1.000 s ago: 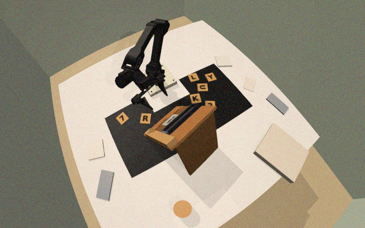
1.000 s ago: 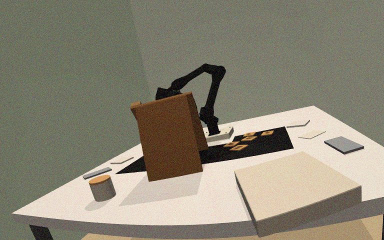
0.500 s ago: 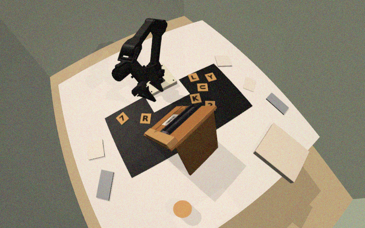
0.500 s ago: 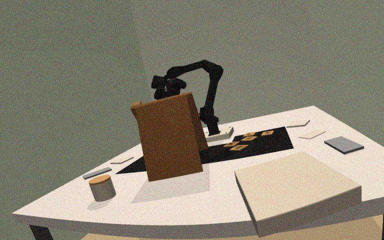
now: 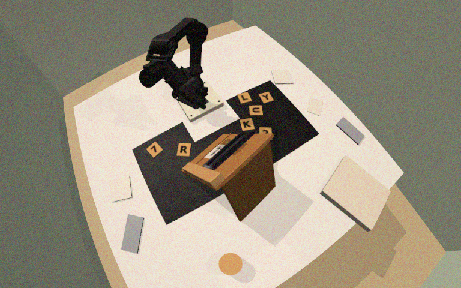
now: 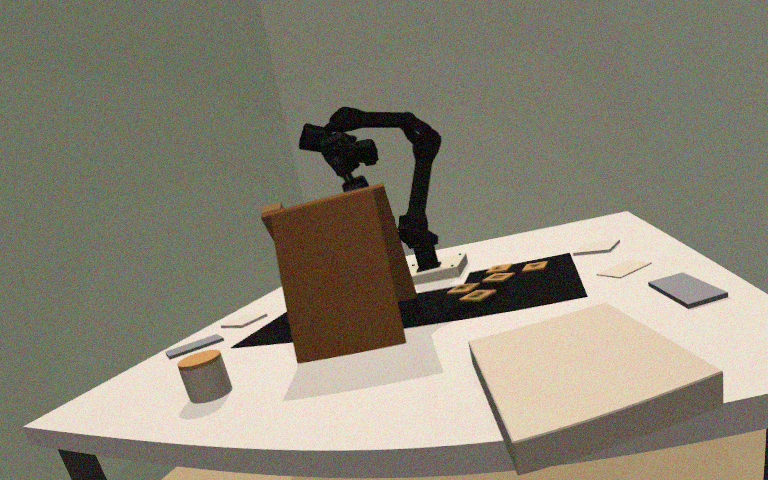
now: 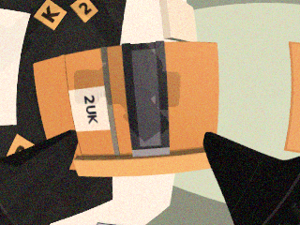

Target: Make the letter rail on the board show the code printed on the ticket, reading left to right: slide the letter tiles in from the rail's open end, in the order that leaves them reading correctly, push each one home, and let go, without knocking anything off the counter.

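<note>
- Wrist view: fingers, spread wide, grasping nothing; board between them in the picture.
- Ticket, on board; printed 2UK.
- Rail, on board beside ticket; no tiles in it.
- Tiles K, U and 2, flat on dark mat.
- Tiles L, Y, 7, R, same mat.
- Mat, on counter.
</note>
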`<state>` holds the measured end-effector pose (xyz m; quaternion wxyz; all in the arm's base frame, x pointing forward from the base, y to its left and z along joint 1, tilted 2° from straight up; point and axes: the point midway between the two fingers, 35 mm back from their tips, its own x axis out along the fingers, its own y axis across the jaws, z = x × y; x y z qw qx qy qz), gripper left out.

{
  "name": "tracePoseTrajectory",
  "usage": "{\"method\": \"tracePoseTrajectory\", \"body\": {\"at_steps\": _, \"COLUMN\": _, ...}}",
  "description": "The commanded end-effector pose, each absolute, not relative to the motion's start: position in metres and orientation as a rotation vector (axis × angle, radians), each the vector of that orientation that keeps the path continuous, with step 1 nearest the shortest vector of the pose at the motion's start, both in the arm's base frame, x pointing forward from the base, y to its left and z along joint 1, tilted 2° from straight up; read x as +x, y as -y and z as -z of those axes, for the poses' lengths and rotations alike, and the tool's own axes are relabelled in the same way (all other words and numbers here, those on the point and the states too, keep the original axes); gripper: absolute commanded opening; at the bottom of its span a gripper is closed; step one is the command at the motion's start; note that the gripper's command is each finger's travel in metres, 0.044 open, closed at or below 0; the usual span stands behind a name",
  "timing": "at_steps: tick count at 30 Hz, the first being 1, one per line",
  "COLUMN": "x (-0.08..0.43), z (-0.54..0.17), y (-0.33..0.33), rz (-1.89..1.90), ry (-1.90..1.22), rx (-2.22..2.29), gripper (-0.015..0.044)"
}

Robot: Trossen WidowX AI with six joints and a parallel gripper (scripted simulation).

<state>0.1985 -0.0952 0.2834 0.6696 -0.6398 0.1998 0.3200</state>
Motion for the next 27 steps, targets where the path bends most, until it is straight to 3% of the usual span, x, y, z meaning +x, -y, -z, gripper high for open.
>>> {"method": "tracePoseTrajectory", "body": {"at_steps": 1, "x": 0.197, "z": -0.287, "y": 0.094, "rz": -0.761, "ry": -0.443, "rx": -1.507, "gripper": 0.044}}
{"method": "tracePoseTrajectory", "body": {"at_steps": 27, "x": 0.183, "z": -0.293, "y": 0.066, "rz": -0.762, "ry": -0.443, "rx": -1.504, "gripper": 0.044}}
